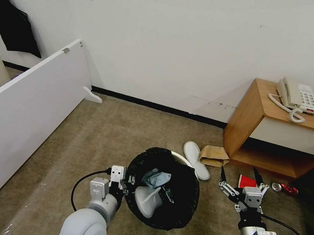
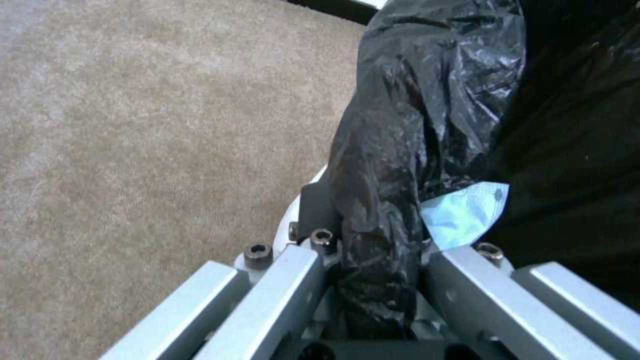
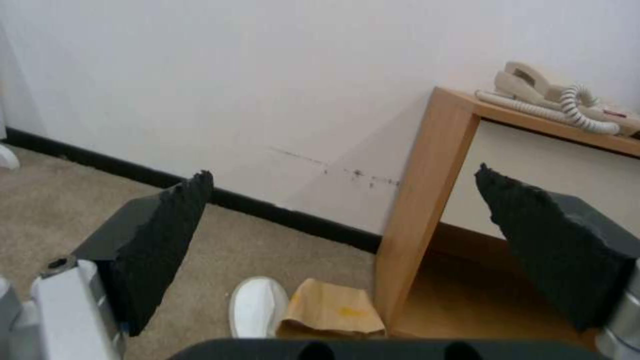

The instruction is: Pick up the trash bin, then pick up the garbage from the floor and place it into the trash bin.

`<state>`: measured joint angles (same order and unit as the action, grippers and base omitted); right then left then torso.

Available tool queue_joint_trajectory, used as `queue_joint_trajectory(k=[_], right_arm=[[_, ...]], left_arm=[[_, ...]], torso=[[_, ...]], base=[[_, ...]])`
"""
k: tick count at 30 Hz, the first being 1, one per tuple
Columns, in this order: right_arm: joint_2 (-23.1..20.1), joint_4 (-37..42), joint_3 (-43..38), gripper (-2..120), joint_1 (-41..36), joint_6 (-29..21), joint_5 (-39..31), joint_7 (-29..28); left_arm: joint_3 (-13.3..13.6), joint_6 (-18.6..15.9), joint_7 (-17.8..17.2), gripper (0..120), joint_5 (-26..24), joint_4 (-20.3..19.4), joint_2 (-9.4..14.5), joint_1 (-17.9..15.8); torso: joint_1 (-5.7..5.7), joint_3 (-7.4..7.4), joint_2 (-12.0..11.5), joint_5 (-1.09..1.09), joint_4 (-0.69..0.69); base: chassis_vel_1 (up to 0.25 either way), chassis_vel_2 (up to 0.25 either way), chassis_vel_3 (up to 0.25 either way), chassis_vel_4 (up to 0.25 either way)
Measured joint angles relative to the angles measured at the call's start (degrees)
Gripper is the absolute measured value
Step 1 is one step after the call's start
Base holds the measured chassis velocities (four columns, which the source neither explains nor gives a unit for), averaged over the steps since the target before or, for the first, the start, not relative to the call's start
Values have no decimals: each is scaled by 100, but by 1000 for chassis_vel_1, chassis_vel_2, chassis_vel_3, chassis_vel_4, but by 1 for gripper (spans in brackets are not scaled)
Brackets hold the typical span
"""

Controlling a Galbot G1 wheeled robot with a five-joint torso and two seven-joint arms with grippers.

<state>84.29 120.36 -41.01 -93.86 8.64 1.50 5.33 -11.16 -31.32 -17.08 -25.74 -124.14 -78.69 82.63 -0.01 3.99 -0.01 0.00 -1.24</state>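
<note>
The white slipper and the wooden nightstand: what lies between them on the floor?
In the head view, a brown paper bag lies between the white slipper and the wooden nightstand, touching the slipper.

Carpeted corner with the trash bin (image 1: 174,211) held by one gripper.

The bin rim is clamped by the left gripper (image 1: 127,184); a tissue (image 1: 157,178) lies inside. Beyond it a slipper (image 1: 196,159) and paper bag (image 1: 214,155) are found, beside a nightstand (image 1: 244,119). The spread right gripper (image 1: 239,182) is placed right of the bin.
</note>
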Motion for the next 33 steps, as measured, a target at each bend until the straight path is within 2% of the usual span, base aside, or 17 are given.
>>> queue_joint_trajectory(k=[33], right_arm=[[-38,-77,26,100,37,-33,-10,-7]], left_arm=[[12,0,2,2,-15,94,-15,-69]], torso=[[0,0,1,0,0]], base=[[-7,7,7,-9]])
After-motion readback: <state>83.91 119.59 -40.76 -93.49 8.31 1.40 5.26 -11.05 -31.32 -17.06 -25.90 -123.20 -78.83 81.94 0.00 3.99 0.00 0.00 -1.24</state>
